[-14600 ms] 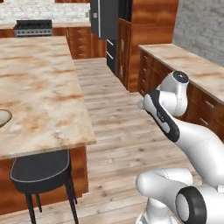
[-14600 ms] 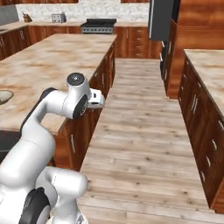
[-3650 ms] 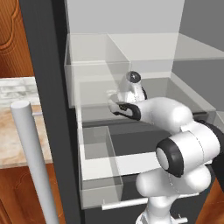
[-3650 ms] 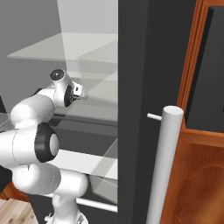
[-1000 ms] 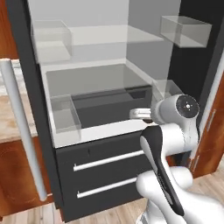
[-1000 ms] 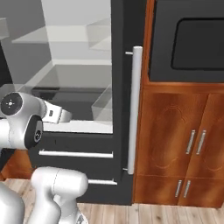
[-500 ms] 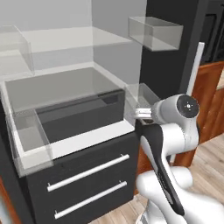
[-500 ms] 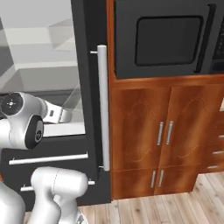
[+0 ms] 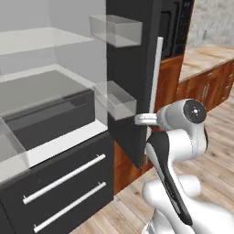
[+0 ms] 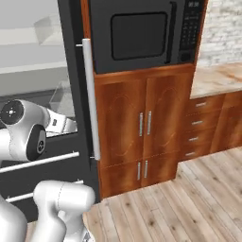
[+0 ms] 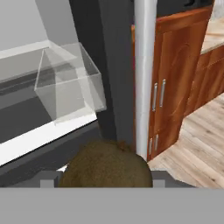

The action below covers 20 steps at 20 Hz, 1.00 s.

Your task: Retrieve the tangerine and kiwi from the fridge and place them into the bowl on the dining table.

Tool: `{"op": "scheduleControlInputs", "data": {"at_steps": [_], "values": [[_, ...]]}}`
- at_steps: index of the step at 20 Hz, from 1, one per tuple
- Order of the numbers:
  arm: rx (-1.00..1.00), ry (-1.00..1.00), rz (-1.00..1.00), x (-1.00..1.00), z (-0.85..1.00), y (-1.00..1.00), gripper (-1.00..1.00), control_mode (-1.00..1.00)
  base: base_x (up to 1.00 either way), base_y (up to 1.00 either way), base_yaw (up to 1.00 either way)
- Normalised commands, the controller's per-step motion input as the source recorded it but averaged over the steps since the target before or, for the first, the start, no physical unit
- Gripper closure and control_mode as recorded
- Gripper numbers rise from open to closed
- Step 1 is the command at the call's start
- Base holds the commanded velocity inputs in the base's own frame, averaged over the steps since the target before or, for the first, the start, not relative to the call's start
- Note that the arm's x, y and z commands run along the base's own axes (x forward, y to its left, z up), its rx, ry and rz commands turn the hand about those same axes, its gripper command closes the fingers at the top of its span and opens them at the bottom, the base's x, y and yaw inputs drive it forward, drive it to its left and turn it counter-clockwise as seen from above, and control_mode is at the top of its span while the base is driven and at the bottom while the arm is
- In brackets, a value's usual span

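between the jaws, low in the hand view, sits the fuzzy dark brown-olive round kiwi [image 11: 106, 164], close against the camera; the jaws are closed on it. just past it stands the long pale bar handle [image 11: 144, 74] of the tall dark grey fridge [image 11: 111, 65], whose right door is swung open, with a clear plastic door bin [image 11: 70, 83] to the left. in the left base view the two-finger gripper [image 9: 139, 119] is held beside the lower clear bin on that door, above two dark drawers [image 9: 64, 187]. reddish wood cabinets [image 10: 142, 127] under a black microwave [image 10: 142, 30] stand to the right of the fridge.
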Motion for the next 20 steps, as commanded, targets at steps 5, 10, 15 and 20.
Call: {"op": "scheduleControlInputs", "data": {"at_steps": [5, 10, 15, 20], "values": [[0.00, 0.00, 0.00, 0.00, 0.00, 0.00, 1.00, 1.00, -0.41, 0.00, -0.62], [0.00, 0.00, 0.00, 0.00, 0.00, 0.00, 1.00, 1.00, 0.23, -0.05, -0.67], [0.00, 0.00, 0.00, 0.00, 0.00, 0.00, 1.00, 1.00, 0.91, 0.00, -0.60], [0.00, 0.00, 0.00, 0.00, 0.00, 0.00, 1.00, 1.00, 1.00, 0.09, -0.42]]}}
